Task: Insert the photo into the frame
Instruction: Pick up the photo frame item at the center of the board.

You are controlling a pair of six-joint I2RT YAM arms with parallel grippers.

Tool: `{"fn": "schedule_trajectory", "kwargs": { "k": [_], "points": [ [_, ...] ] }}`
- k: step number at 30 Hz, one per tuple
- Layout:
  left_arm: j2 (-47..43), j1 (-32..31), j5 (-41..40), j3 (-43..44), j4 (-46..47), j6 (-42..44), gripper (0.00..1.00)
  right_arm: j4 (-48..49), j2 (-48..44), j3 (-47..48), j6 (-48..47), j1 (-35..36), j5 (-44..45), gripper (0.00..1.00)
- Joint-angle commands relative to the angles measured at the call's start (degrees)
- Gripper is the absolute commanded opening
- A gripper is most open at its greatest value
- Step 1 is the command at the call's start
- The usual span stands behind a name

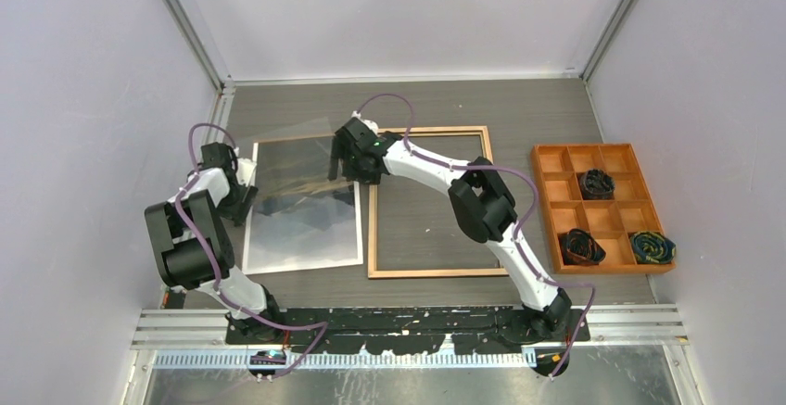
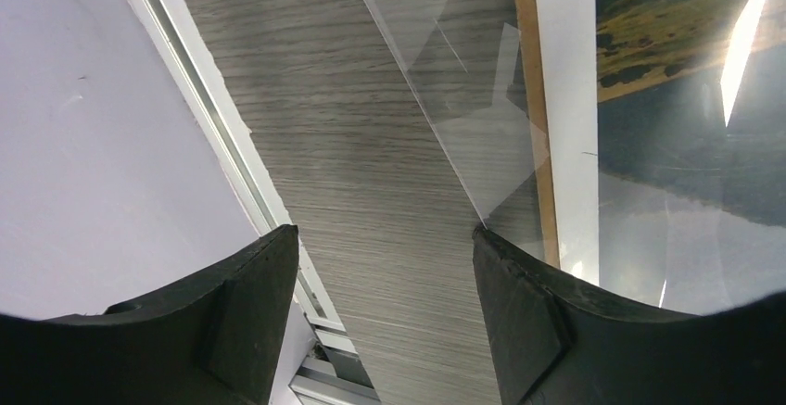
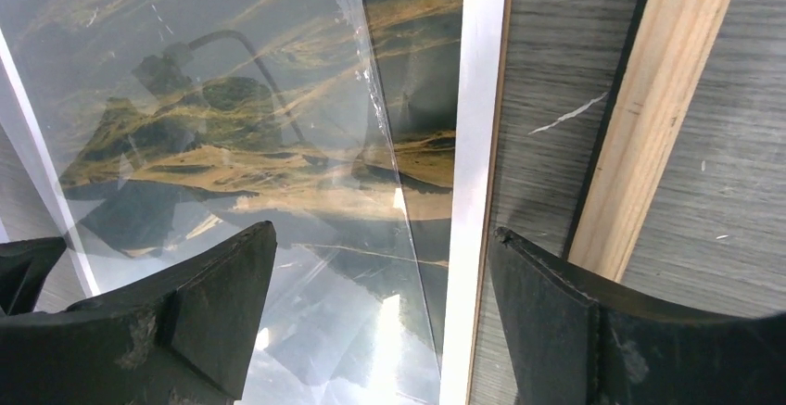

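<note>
Inspecting photo and frame

Top view: your orange tray [image 1: 602,145] holds three dark bundles [image 1: 596,183] in separate compartments; the photo [image 1: 306,229] lies face up left of the frame [image 1: 428,272]. Left wrist: left gripper [image 2: 385,238] jaws apart, empty. Right wrist: right gripper [image 3: 385,234] spread above the photo's glossy mountain scene.

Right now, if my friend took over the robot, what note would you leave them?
Left end effector: open, empty, at the left edge of the photo.
Right end effector: open, empty, over the photo's right edge, beside the frame.
The photo lies picture up on the table, with a clear sheet askew on it.
The frame lies wood side up, right of the photo, empty.
Done: nothing in the frame yet.
Left: put the photo in.
</note>
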Motion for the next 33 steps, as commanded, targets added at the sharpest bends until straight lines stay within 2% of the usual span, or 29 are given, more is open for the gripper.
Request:
{"fn": "schedule_trajectory", "kwargs": {
  "k": [1,15,20,23,33],
  "points": [
    [0.58,-1.98,5.41,-1.51,-2.91,-3.23,0.72,-0.42,-0.04,1.95,0.69,-0.32,0.19,0.88],
    [1.11,-3.06,4.96,-3.18,-2.55,-3.76,0.71,1.23,-4.56,-6.55,3.6,4.2,-1.75,0.78],
    [1.33,-3.15,4.98,-3.31,-2.5,-3.75,0.7,-3.72,-5.79,-5.57,2.15,5.09,3.72,0.78],
    [1.36,-3.15,5.02,-3.27,-2.57,-3.76,0.7,-6.8,-5.95,-4.92,1.94,5.15,5.72,0.81],
    [1.4,-3.27,4.9,-3.31,-2.74,-3.41,0.7,-9.32,-8.81,-7.35,4.53,6.43,2.3,0.81]
  ]
}}
